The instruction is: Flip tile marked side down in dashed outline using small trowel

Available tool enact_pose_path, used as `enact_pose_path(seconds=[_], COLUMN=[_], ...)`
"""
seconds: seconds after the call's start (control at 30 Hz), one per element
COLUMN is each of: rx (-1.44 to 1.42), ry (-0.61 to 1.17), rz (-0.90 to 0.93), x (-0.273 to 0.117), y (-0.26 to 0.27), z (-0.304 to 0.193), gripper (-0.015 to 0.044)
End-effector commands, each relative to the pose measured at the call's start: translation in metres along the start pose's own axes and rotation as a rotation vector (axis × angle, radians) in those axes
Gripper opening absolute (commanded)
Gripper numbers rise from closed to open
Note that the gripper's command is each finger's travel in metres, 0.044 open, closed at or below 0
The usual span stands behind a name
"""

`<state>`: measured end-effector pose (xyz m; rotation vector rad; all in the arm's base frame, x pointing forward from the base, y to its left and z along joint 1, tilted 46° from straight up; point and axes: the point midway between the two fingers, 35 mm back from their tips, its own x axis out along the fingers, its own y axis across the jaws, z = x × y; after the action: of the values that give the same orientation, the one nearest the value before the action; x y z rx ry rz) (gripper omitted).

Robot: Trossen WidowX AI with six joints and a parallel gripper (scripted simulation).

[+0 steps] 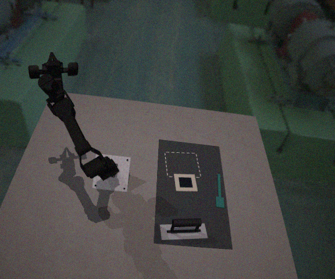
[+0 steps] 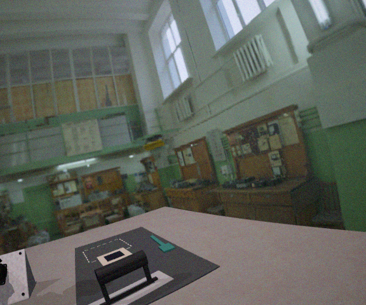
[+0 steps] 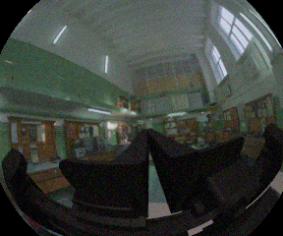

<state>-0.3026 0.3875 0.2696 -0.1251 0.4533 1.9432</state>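
Note:
My gripper [image 1: 51, 54] [image 3: 147, 133] is shut and empty, raised high beyond the table's back left edge, far from the mat. The square tile [image 1: 185, 182] [image 2: 113, 256] lies flat on the dark mat [image 1: 191, 207] [image 2: 189, 265], cream with a dark square in the middle of its upper face. Its back edge is at the front line of the dashed outline [image 1: 196, 153] [image 2: 84, 251], with nearly all of it outside. The small teal trowel [image 1: 219, 201] [image 2: 166, 246] lies flat near the mat's right edge, its handle pointing to the back.
A larger trowel with a raised black handle [image 1: 186, 222] [image 2: 121, 265] and a pale flat blade stands at the mat's front. The arm's pale base plate [image 1: 125, 176] [image 2: 20, 272] is left of the mat on the table [image 1: 245, 180] [image 2: 275, 262].

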Motion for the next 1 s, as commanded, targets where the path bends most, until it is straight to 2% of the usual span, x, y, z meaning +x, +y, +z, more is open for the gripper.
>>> enact_pose_path(seconds=[0.0,0.17,0.37,0.53,0.97], rx=[0.0,0.0,0.0,-0.009,0.006], ry=[0.0,0.0,0.001,0.02,0.05], rz=[0.0,0.0,-0.006,-0.155,-0.507], x=[0.0,0.0,0.001,0.01,-0.009], y=[0.0,0.0,-0.002,-0.061,-0.22], z=[0.0,0.0,0.0,0.012,0.047], gripper=[0.0,0.0,0.0153,0.027,0.027])
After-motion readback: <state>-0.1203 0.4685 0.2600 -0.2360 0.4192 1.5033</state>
